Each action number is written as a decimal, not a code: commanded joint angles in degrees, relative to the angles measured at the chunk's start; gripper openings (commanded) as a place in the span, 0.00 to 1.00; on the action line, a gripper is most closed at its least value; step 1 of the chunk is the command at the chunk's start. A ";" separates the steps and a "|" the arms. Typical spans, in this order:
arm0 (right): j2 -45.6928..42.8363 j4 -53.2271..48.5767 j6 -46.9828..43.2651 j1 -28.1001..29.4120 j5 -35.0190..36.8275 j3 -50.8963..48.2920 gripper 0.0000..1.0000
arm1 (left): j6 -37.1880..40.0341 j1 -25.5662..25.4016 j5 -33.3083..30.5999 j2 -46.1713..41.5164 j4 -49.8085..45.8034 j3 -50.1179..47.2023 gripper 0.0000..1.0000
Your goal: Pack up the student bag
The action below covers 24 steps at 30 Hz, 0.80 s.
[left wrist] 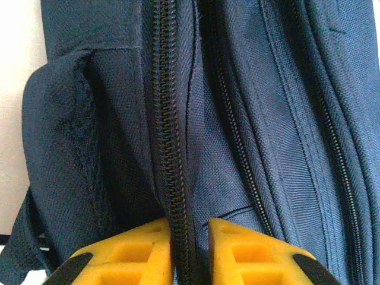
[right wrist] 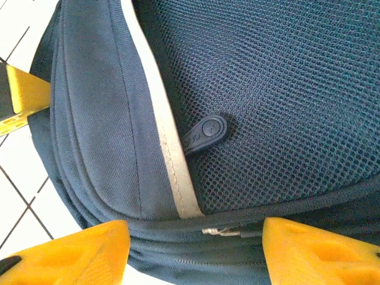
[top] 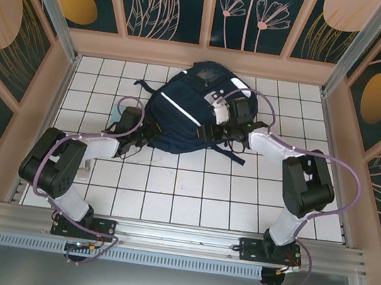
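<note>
Tiled table (top: pixel 168 196), overhead view: bag (top: pixel 194 114) lying upper centre. Left gripper (left wrist: pixel 190 252) at bag's left side, fingers (left wrist: pixel 136 258) nearly together astride zip (left wrist: pixel 169 148); pinching or released, cannot tell. Right gripper (right wrist: pixel 193 255) at bag's right side, spread wide, grasping nothing. Pull tab (right wrist: pixel 205 133) on mesh (right wrist: pixel 285 89), mid-frame.

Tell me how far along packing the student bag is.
Done: the student bag lies on the table with the zippers in view closed. In hand: the left hand straddles a zipper track; the right hand stands open around a zipper slider. Left: unclear; its contents are hidden.
</note>
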 commanded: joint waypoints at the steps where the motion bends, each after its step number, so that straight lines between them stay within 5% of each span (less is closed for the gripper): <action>1: 2.72 3.62 -1.87 0.45 -0.18 0.45 0.65 | 0.75 -0.69 0.37 1.16 -0.16 -0.11 0.21; 13: 5.03 3.84 -6.27 0.54 8.79 2.48 0.76 | -0.04 -0.65 1.04 3.72 0.46 -0.90 0.20; 16: 7.12 3.46 -5.49 1.37 3.96 3.35 0.90 | -0.43 -0.65 1.73 4.40 1.34 -0.48 0.20; 24: 5.74 3.99 0.62 5.91 -10.57 2.42 0.87 | -1.38 -0.65 2.58 5.12 4.07 1.58 0.20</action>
